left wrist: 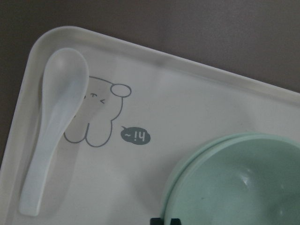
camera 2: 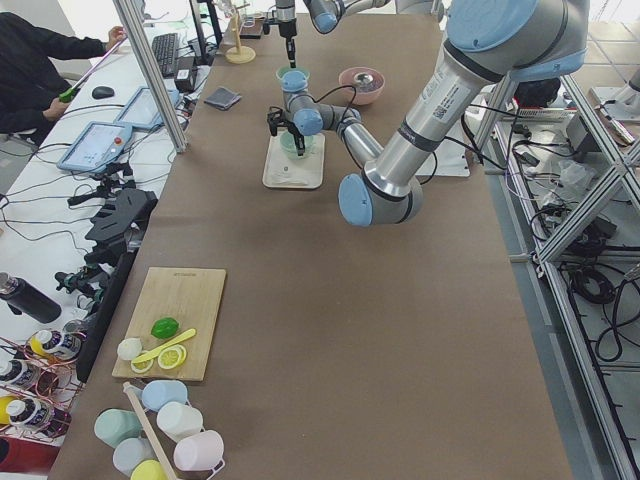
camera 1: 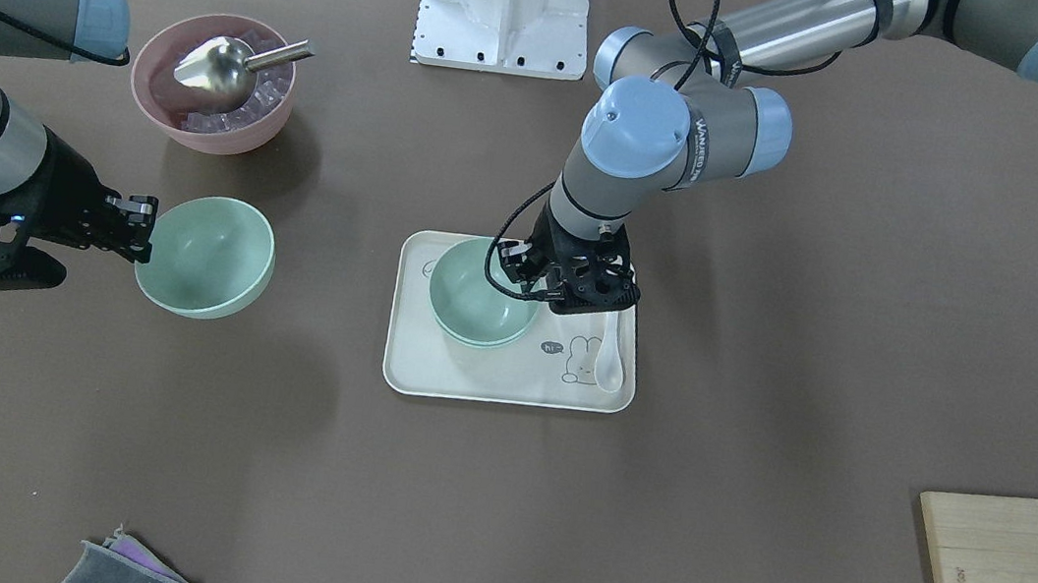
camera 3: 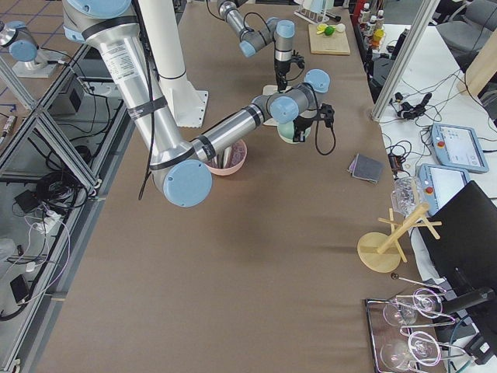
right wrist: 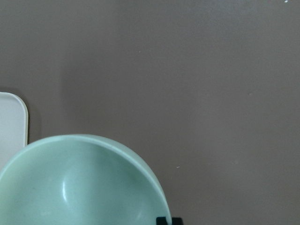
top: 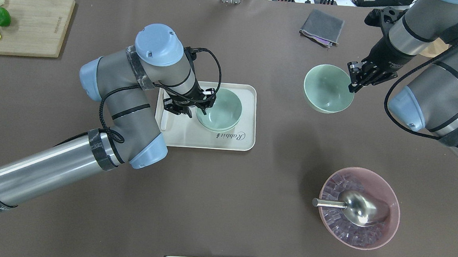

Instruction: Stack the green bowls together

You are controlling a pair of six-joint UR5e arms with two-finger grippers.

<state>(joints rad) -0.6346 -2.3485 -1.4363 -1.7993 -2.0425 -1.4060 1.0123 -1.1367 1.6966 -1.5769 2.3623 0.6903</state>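
Observation:
Two green bowls (camera 1: 473, 304) sit nested on a white tray (camera 1: 469, 377); they also show in the overhead view (top: 223, 108) and the left wrist view (left wrist: 234, 187). My left gripper (camera 1: 525, 284) (top: 203, 107) is opening at the rim of the upper one. My right gripper (camera 1: 145, 236) (top: 352, 83) is shut on the rim of the third green bowl (camera 1: 204, 256) (top: 327, 88) (right wrist: 79, 187). It holds that bowl upright a little above the table, off to the side of the tray.
A white spoon (camera 1: 612, 357) (left wrist: 51, 126) lies on the tray beside the stack. A pink bowl (camera 1: 221, 141) with ice and a metal scoop (camera 1: 219, 71) stands near the right arm. A cutting board (top: 28, 25) and a grey cloth (top: 322, 27) lie at the table's far side.

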